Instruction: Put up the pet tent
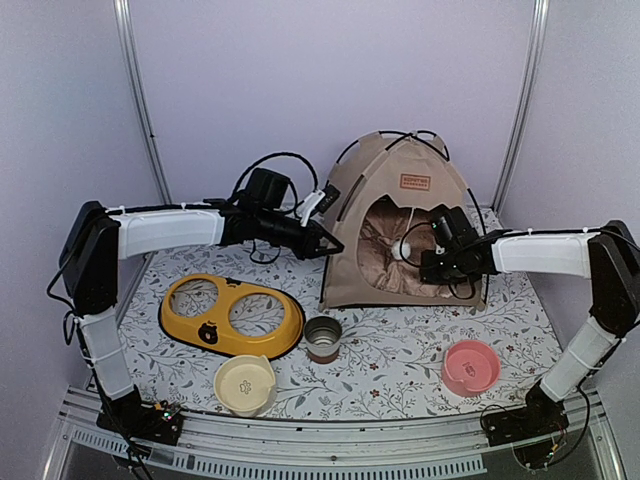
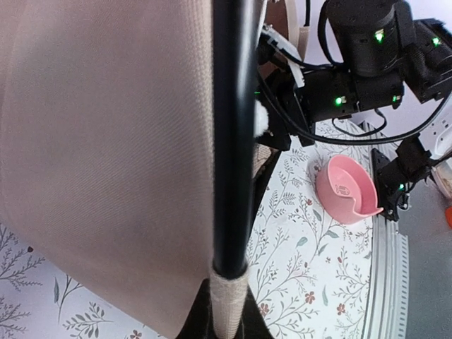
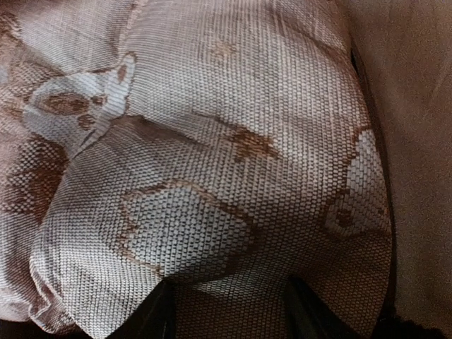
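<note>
Pet tent (image 1: 352, 215): tan-beige fabric, thin black poles (image 2: 229, 127), brown label patch (image 1: 414, 182).
Cushion (image 3: 212, 176) inside it: pinkish-beige weave with pale figures outlined in brown.
Tabletop (image 1: 400, 345): white cover printed with grey-brown leaf sprigs and small reddish flowers.
Feeder (image 1: 222, 305), at 8 o'clock from the tent: yellow, with a black bear mark.
Cream bowl (image 1: 245, 385), at 7 o'clock: cream, with a small printed figure inside.
Cup (image 1: 322, 338), at 7 o'clock, nearer the tent: silver metal.
Pink bowl (image 1: 470, 367), at 5 o'clock: pink, with a small print inside.
Arms (image 1: 170, 230): white links, black joints.
Backdrop (image 1: 330, 70): pale lilac.
</note>
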`<state>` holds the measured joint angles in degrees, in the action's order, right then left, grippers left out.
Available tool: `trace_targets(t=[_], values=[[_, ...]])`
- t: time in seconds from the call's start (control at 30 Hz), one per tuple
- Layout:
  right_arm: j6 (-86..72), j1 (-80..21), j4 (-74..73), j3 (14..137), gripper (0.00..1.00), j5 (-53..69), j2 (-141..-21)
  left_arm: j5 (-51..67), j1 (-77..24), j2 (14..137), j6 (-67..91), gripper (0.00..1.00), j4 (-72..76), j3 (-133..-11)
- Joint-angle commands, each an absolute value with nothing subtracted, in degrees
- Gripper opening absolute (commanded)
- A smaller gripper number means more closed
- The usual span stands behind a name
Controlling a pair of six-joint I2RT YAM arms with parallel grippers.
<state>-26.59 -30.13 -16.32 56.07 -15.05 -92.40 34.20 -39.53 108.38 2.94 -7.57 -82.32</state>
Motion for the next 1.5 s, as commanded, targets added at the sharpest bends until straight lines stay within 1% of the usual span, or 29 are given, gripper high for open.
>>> trace_targets(t=[0.0,0.1,0.17,0.27,0.43,0.53,0.6,0.7,0.77,0.87,0.97,1.17,1.27,1.4,1.47], values=[[-30.02,-29.38,-22.56,55.91,0.59,-20.03,-94.4,34.31,-37.84,106.49,2.66,0.0,-6.98,-82.79],[-30.27,-29.72,-22.88,56.56,0.69,-19.8,-90.69,33.46,-37.68,106.11,2.09,0.0,-7.9,-82.47],[-29.17,-31.23,-21.65,57.12,0.78,-17.89,-87.79,33.24,-37.7,106.0,1.9,0.0,-8.09,-82.23],[-28.62,-35.43,-22.61,60.12,0.84,-16.6,-86.82,32.97,-37.68,106.08,2.01,0.0,-8.14,-82.22],[-32.02,-41.81,-24.83,62.5,0.85,-14.03,-87.91,32.83,-37.71,106.37,2.21,0.0,-8.05,-82.27],[-34.34,-43.04,-24.38,60.87,0.85,-12.92,-89.09,32.78,-37.66,106.42,2.12,0.0,-8.04,-82.25],[-35.82,-43.0,-24.17,59.45,0.87,-14.83,-90.46,32.95,-37.7,106.59,2.18,0.0,-8.07,-82.34],[-36.74,-42.19,-23.9,58.69,0.94,-18.9,-93.43,33.05,-37.66,106.7,2.2,0.0,-8.06,-82.53],[-37.07,-40.46,-22.93,58.71,0.98,-18.6,-95.84,33.13,-37.7,106.7,2.2,0.0,-8.16,-82.6],[-36.12,-38.09,-20.79,59.38,0.97,-16.64,-99.27,33.21,-37.68,106.53,1.92,0.0,-8.36,-82.53],[-34.77,-36.04,-22.04,61.71,0.94,-18.65,-101.12,33.03,-37.58,106.28,1.32,0.0,-8.89,-82.36],[-33.25,-30.98,-26.12,63.23,0.94,-27.53,-98.36,32.27,-37.58,105.83,0.41,0.0,-9.95,-82.27],[-32.71,-29.37,-27.48,63.48,0.95,-29.42,-97.49,31.89,-37.69,105.73,0.28,0.0,-10.32,-82.19],[-31.13,-30.61,-25.88,63.9,0.96,-24.42,-96.55,31.42,-37.64,106.12,0.35,0.0,-10.29,-82.38],[-29.62,-33.77,-24.98,64.34,0.99,-22.72,-96.21,31.63,-37.7,106.76,0.89,0.0,-9.97,-82.87]])
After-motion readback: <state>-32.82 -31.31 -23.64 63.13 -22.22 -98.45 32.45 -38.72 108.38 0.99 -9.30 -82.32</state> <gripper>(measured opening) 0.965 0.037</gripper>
